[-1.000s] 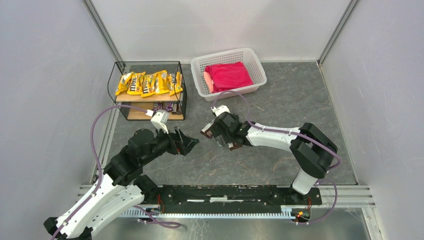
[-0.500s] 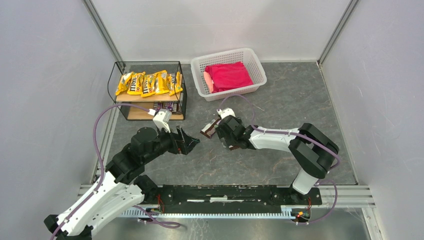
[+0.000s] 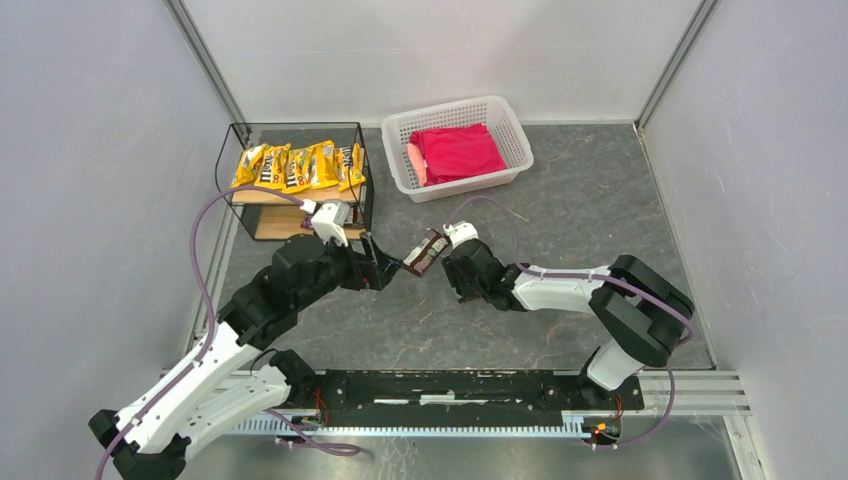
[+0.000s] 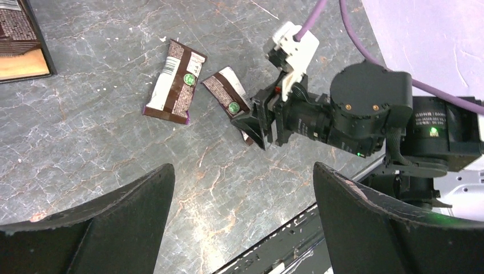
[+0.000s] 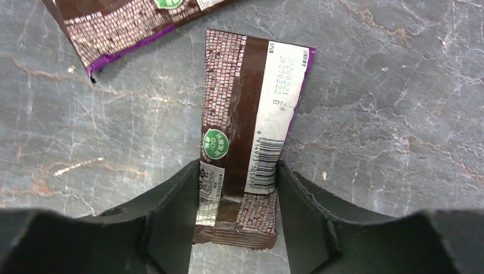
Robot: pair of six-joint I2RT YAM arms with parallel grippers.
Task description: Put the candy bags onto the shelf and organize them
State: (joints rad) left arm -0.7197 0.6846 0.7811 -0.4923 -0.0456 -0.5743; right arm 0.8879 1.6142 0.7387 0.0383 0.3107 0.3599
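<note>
The right gripper [image 5: 237, 174] pinches the near end of a dark brown glossy oblong candy packet [image 5: 251, 108] between its two black fingers [image 5: 171, 217], barcode side up. Whether the packet's free end rests on the grey marbled bench [image 5: 388, 114] or hangs just above it cannot be told. A second brown packet with a purple edge [image 4: 174, 83] lies flat just beyond it, a narrow strip of bench between them. The right wrist view cuts this one off at the top, and from above it shows plainly between the two grippers.

The left gripper [image 4: 242, 171] is spread wide and holds nothing. Behind it, the black wire-frame shelf with light wooden boards [image 3: 272, 228] stands toward the far left corner. Yellow glossy candy bags [image 3: 298, 166] line its top board. The left arm's wrist hides much of the lower board, where the left wrist view catches only the cut-off corner of a third brown packet [image 4: 14, 28]. A white perforated plastic basket [image 3: 512, 135] holding a red cloth [image 3: 455, 152] sits at the far edge.

Against a second ago, the right gripper has narrowed on its packet and the left gripper has barely moved, the two standing close together as before.
</note>
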